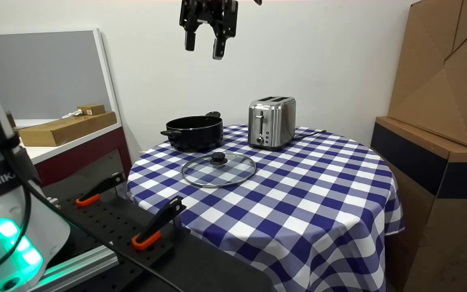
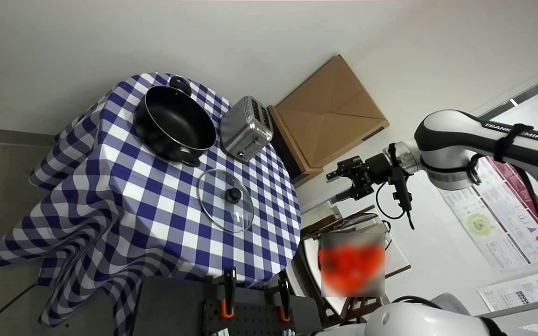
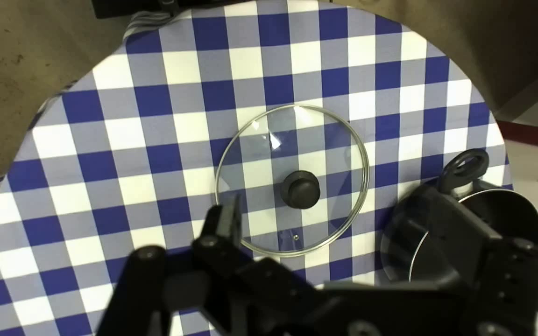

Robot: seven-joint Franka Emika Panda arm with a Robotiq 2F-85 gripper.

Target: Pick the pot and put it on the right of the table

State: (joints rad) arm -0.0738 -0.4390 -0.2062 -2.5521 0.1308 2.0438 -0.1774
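Pot point(image 1: 195, 138) on the checked counter point(image 1: 310, 190) well below, my tool point(image 1: 204, 52) hangs with its fingers point(image 1: 219, 48) spread apart, and down there the glass lid point(image 1: 219, 173) lies flat near the pot, which stands upright by the counter's edge near the silver toaster point(image 1: 270, 123), cardboard boxes point(image 1: 448, 81) stacked off to one side.

In an exterior view, free air lies below the tool point(image 1: 204, 53), which hangs high over the table point(image 1: 318, 190). The upright toaster point(image 1: 272, 121) stands just right of the pot point(image 1: 196, 140) at the far left, a narrow strip between them; the lid point(image 1: 218, 172) lies flat on the pot's near side. The toaster's cord point(image 1: 309, 135) trails right. Wide bare table runs right and near, cardboard boxes point(image 1: 432, 81) rising beyond the right edge.
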